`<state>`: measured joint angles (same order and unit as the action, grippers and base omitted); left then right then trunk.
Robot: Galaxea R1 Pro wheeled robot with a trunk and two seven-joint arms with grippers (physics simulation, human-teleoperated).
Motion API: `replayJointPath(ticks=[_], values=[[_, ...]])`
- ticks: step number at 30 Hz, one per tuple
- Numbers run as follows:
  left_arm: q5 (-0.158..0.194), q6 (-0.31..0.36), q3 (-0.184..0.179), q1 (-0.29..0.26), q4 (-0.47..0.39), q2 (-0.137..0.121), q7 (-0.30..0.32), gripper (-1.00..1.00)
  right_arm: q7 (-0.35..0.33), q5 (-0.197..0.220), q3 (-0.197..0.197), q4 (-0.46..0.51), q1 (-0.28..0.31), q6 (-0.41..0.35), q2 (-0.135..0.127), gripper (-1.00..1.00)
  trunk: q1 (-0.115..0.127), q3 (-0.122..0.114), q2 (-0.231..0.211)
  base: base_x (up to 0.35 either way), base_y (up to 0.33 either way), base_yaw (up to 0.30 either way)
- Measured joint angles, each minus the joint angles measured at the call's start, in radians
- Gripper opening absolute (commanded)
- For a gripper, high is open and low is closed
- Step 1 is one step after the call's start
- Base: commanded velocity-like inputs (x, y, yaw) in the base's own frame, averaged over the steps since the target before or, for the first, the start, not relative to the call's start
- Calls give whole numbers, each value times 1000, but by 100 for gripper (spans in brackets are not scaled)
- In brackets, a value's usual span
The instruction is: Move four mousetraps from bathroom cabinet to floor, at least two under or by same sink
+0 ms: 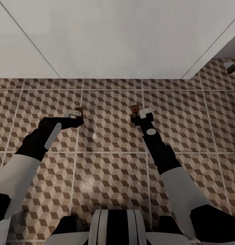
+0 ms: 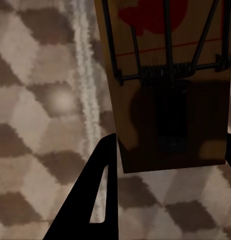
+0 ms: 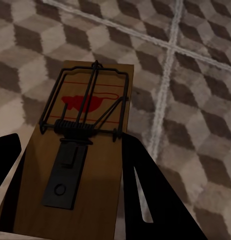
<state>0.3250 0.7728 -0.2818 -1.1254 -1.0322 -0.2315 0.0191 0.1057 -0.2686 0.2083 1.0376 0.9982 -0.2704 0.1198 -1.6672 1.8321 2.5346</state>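
Left gripper [image 1: 77,116] pinching mousetrap [image 1: 78,110], board mostly visible between fingers, top cut off in wrist view. Right gripper [image 1: 139,117] clamped on second mousetrap [image 1: 134,109]. Both held above bathroom floor [image 1: 110,163], near white wall [image 1: 114,37].

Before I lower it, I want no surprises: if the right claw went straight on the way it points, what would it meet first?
Probably the bathroom floor: beyond the mousetrap held in the right claw, patterned tile lies ahead, though how far is unclear.
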Motion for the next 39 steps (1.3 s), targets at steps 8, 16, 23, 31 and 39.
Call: replayJointPath(ticks=[8, 16, 23, 31, 39], values=[[0, 0, 0, 0, 1, 1, 0, -100, 0, 1, 0, 0, -1, 0, 0, -100, 0, 0, 0, 60, 1, 0], [1, 0, 0, 0, 1, 1, 0, -100, -1, 2, -1, -2, 0, -3, 0, -100, 0, 0, 0, 189, 0, 0], [0, 0, 0, 0, -2, 3, 0, -100, -1, 2, -2, -6, -1, -5, -1, -100, 0, 0, 0, 102, 0, 0], [0, 0, 0, 0, -7, 4, 0, -100, -1, 1, -5, -16, 0, -7, 0, -100, 0, 0, 0, 31, 0, 0], [0, 0, 0, 0, -35, 8, -2, -100, -2, -1, -18, -75, 1, -42, -19, -100, 0, 0, 0, 1, 0, 0]])
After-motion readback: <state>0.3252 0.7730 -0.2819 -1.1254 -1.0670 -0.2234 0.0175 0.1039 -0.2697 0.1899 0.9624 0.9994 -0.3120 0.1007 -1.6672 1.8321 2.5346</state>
